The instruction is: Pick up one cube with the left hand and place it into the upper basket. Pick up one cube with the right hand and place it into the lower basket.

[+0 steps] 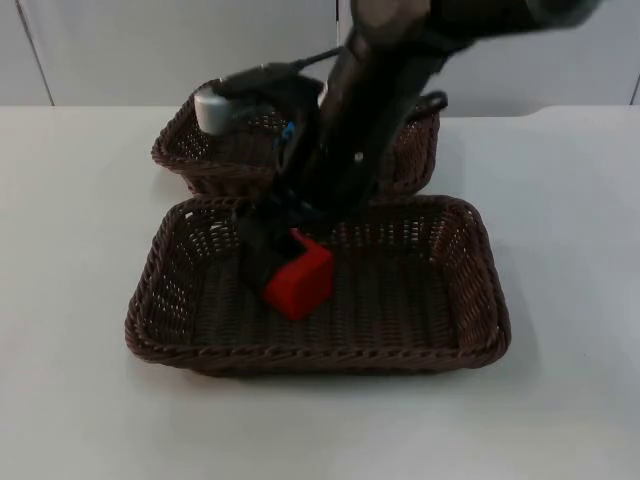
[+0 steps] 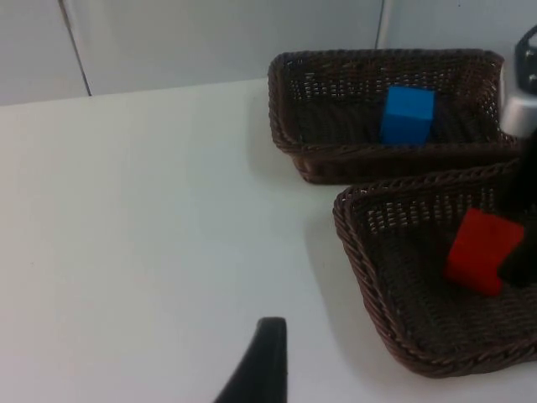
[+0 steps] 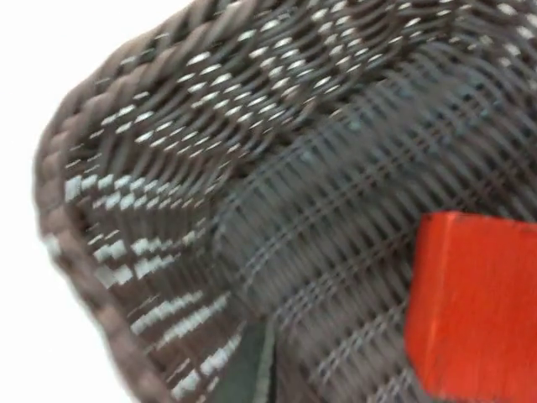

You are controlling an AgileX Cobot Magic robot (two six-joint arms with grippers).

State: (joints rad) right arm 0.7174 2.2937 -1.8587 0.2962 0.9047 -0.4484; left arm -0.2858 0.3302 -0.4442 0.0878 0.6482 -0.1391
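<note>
Red cube (image 1: pixel 298 283) inside the lower basket (image 1: pixel 470 330), left of middle | right claw (image 1: pixel 272 262) reaches into that basket, touching the cube; grip cannot be told | blue cube (image 2: pixel 408 115) in upper basket (image 2: pixel 289 126) | left claw (image 2: pixel 262 369) over white tabletop (image 2: pixel 151 235), grip cannot be told

The lower basket (image 1: pixel 180 330) is dark brown wicker, its open weave showing pale glints between the strands along the walls, and the upper basket (image 2: pixel 289 126) has the same dark brown woven pattern. A plain bright red cube (image 1: pixel 300 283) sits in the lower basket; a plain bright blue cube (image 2: pixel 408 115) sits in the upper one. The right gripper (image 1: pixel 268 262) is black. The table (image 1: pixel 70 200) is plain white, and the partition wall (image 1: pixel 150 50) is pale grey.
</note>
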